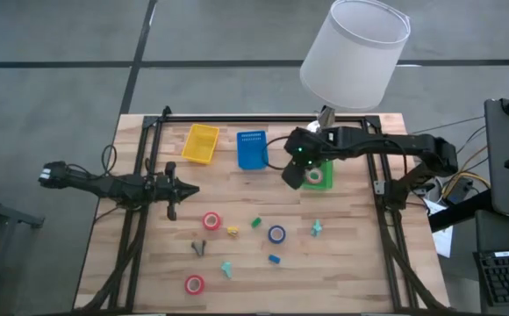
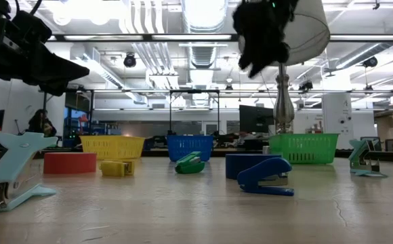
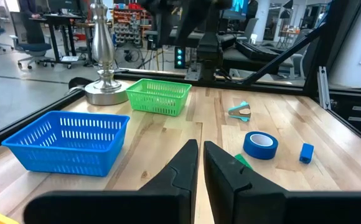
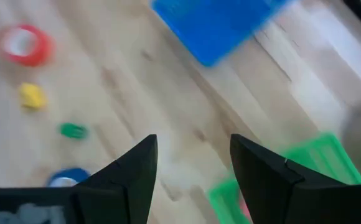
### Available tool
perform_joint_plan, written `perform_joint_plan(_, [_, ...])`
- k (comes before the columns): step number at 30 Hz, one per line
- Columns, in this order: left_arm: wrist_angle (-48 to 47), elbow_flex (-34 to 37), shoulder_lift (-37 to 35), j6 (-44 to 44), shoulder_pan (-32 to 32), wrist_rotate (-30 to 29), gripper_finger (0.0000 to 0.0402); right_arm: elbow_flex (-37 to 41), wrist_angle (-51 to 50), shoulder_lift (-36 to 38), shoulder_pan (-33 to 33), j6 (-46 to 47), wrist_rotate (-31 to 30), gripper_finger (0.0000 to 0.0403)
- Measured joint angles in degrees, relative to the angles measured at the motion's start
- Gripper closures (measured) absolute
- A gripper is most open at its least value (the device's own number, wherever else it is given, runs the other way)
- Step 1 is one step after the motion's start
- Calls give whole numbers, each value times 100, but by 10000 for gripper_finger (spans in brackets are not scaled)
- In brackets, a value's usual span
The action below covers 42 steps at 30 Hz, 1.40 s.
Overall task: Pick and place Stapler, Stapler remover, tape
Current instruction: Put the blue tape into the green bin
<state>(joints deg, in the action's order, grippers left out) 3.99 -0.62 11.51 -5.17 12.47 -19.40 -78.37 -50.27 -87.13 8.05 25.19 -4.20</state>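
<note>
Two red tape rolls [image 1: 211,221] [image 1: 194,283] and a blue tape roll [image 1: 276,233] lie flat on the wooden table. A third red roll [image 1: 312,176] seems to lie in the green basket [image 1: 325,180]. Small staplers and removers lie between the rolls: teal [image 1: 316,228] [image 1: 226,269], green [image 1: 256,223], yellow [image 1: 232,231], blue [image 1: 274,259] and dark grey [image 1: 199,248]. My right gripper [image 1: 290,178] hangs open and empty above the table at the green basket's left edge; its wrist view [image 4: 193,146] shows the fingers apart. My left gripper [image 1: 191,190] is shut and empty at the table's left [image 3: 201,149].
A yellow basket [image 1: 200,143] and a blue basket [image 1: 252,149] stand at the far edge, left of the green one. A lamp with a white shade [image 1: 355,48] stands at the far right, its metal base [image 3: 104,87] behind the green basket. A black frame rail [image 1: 140,175] borders the table.
</note>
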Motion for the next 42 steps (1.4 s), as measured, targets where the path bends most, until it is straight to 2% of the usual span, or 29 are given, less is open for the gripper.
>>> perform_joint_plan(5, [0,0,0,0,0,0,371,-156,663,0,-279,-523,315,204])
perform_joint_plan(11, [0,0,-2,0,0,0,371,85,1437,-136,-587,-884,492,204])
perform_joint_plan(19, [-11,0,-1,0,0,0,371,358,1526,-669,-975,-1151,850,204])
perform_joint_plan(32, [-15,0,-2,0,-1,0,371,359,1610,-1681,-1532,-1520,1237,204])
perform_joint_plan(42, [-15,-1,-1,0,-1,0,371,361,1665,-1853,-1628,-1682,1225,204])
